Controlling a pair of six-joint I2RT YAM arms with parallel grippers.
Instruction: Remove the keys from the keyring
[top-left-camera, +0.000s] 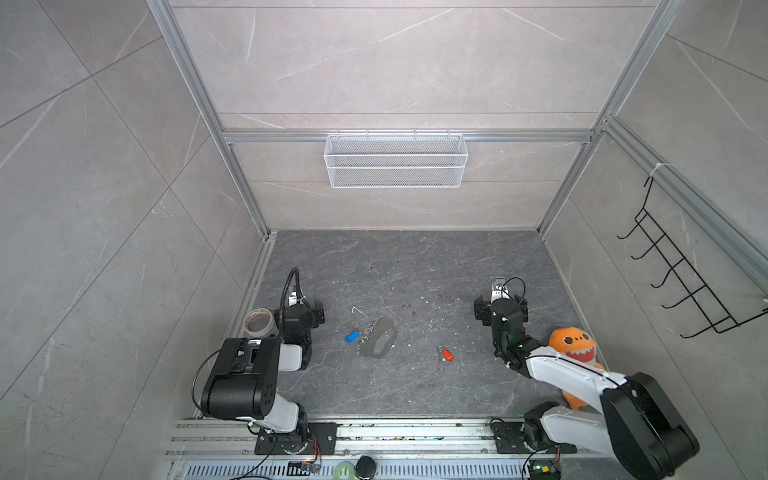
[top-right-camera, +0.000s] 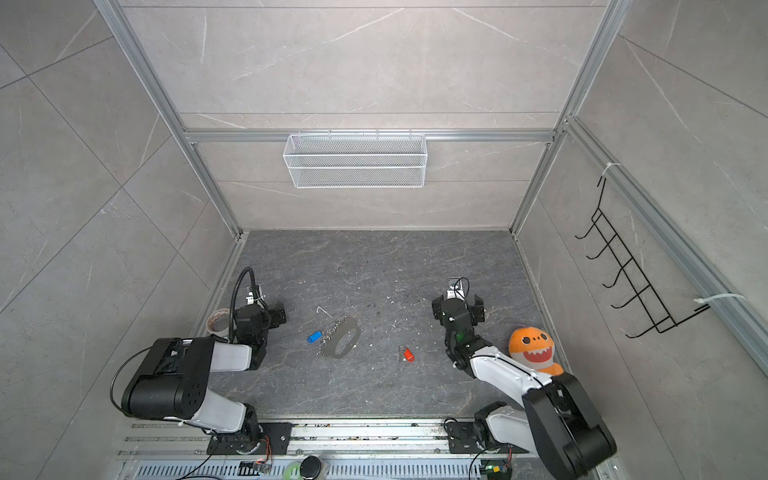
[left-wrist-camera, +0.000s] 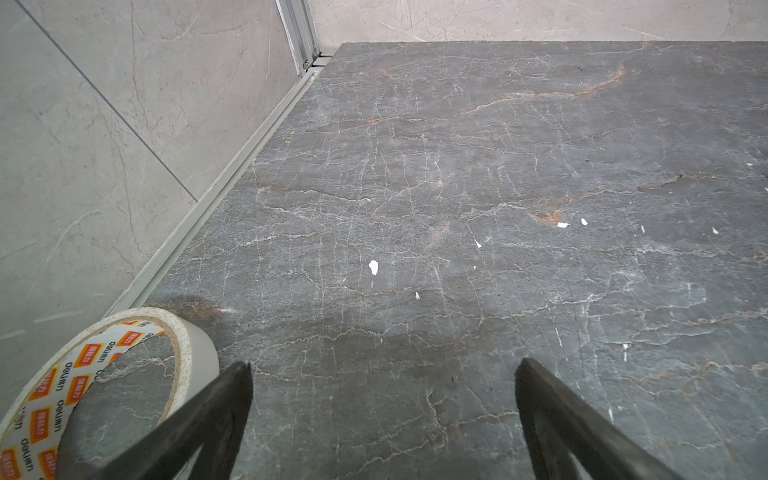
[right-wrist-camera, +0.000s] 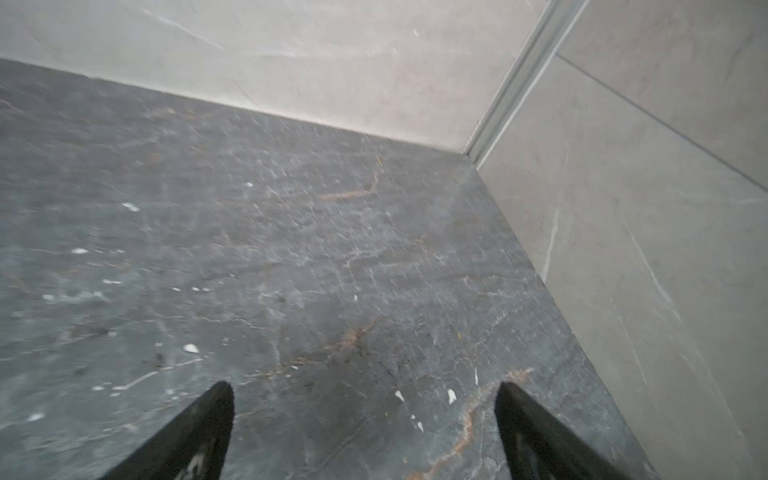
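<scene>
**Freeing the blue key from the rings**

Starting from where you are, both arms stand out at the sides of the desk (top-left-camera: 415, 270), well apart from the work. The left gripper (left-wrist-camera: 382, 370) is spread wide and holds nothing, and the tape roll (left-wrist-camera: 104, 374) sits just beside one finger near the left edge. The right gripper (right-wrist-camera: 363, 388) is equally spread and empty, over bare surface toward the right edge, with the plush toy (top-left-camera: 573, 345) behind its arm.

The keyring (top-left-camera: 380, 338) lies flat about mid-desk, a little left of centre. Its grey tag (top-left-camera: 384, 343) lies on the right side of it and its rings (top-left-camera: 368, 330) run along the left. The blue key (top-left-camera: 352, 336) lies just beside the rings on their left. You cannot tell from here whether it is hooked on. The red key (top-left-camera: 447, 354) lies well apart, toward the right and nearer the front edge, with the silver key (top-left-camera: 439, 353) touching it. Both look free of the keyring.

So the blue key is probably the one left.

- Bring the right gripper down on the tag to pin it, because the flat plate will slide on this smooth surface.
- Take the blue key by its plastic body with the left gripper, not by the thin rings.
- Lift the left gripper clear of the tape roll before you swing inward.
- Pull slowly along the ring's split, and watch that the chain does not drag the tag.
</scene>
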